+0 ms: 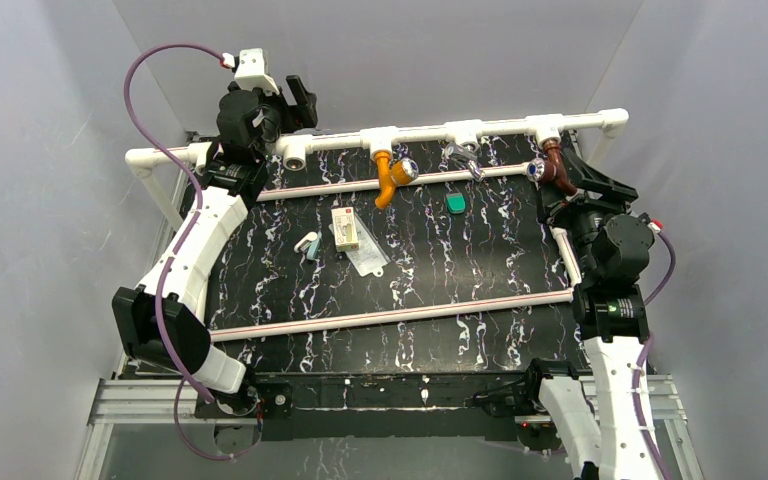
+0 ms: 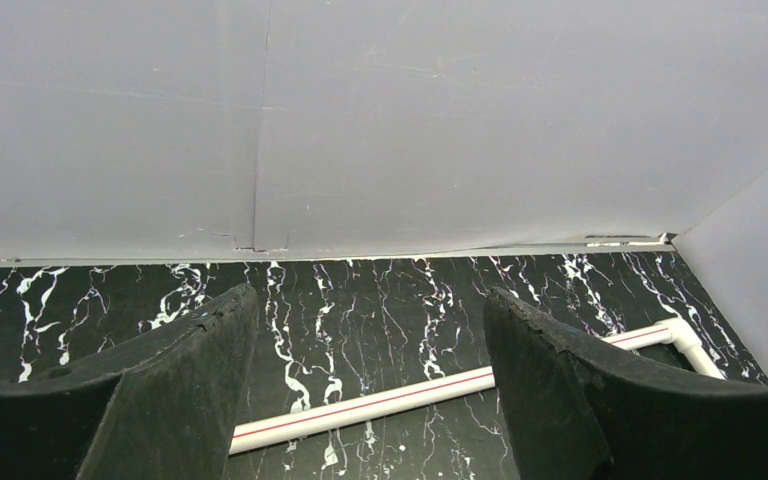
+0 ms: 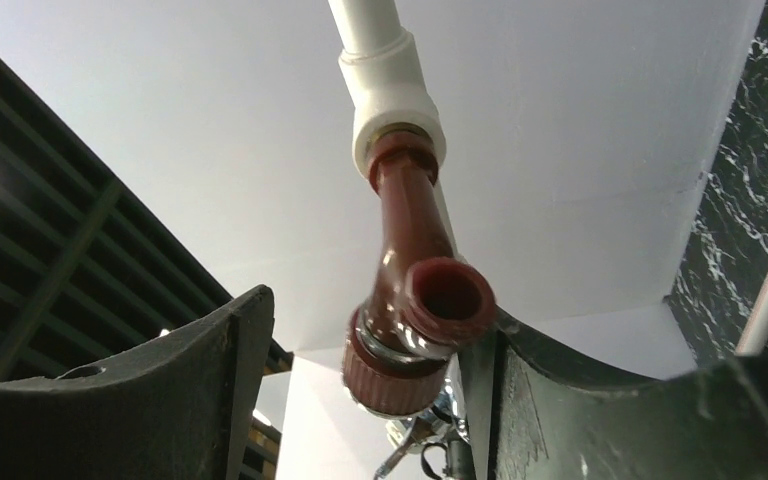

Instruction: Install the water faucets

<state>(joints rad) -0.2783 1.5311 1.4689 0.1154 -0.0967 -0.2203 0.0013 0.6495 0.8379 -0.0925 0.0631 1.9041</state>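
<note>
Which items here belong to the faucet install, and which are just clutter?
Job:
orange faucet
reddish-brown faucet
white pipe rail with tees

Lying about:
green block
small box
clear bag

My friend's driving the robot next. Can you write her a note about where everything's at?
Left gripper: open, empty, near the left end of the pipe rail.
Right gripper: open, jaws either side of the reddish-brown faucet.
Done: reddish-brown faucet sits in the right tee fitting; orange faucet hangs from a tee further left.
Left: probably back the right arm off. The silvery tap is already fitted.
</note>
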